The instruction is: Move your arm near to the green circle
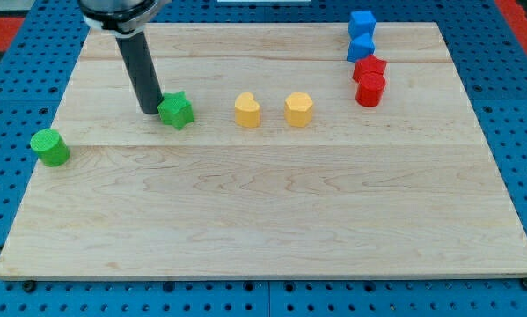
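The green circle (49, 147) is a short green cylinder near the left edge of the wooden board (263, 211). My tip (150, 111) is well to its right and a little higher in the view, just left of the green star (177, 111), touching or almost touching it. The dark rod rises from the tip toward the view's top left.
A yellow heart-shaped block (247, 110) and a yellow hexagon (299, 108) sit right of the star. Two blue blocks (361, 35) and two red blocks (369, 80) cluster at the top right. Blue pegboard (8, 106) surrounds the board.
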